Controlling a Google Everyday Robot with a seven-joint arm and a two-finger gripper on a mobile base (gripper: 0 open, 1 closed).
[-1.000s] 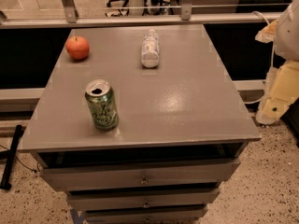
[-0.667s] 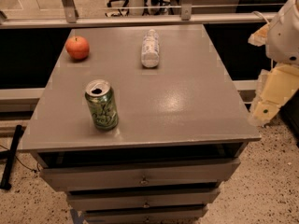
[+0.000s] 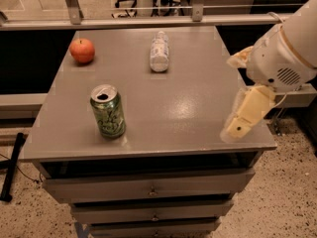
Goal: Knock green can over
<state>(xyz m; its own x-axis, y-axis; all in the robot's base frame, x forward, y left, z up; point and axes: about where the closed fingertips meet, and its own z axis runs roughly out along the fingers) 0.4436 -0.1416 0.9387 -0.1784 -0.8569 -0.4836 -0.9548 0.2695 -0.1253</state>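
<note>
The green can (image 3: 108,111) stands upright on the grey table (image 3: 188,108), near its front left, with its silver top and opening showing. My gripper (image 3: 232,97) hangs over the table's right front edge, well to the right of the can and apart from it. Its cream fingers (image 3: 246,116) are spread, open and empty.
A red-orange apple (image 3: 82,50) sits at the table's back left. A whitish plastic bottle (image 3: 159,51) lies on its side at the back middle. Drawers (image 3: 148,190) are below the tabletop. A rail (image 3: 148,21) runs behind the table.
My arm and gripper have moved left, from beside the table's right side to over its right front edge. The can, apple and bottle have not moved.
</note>
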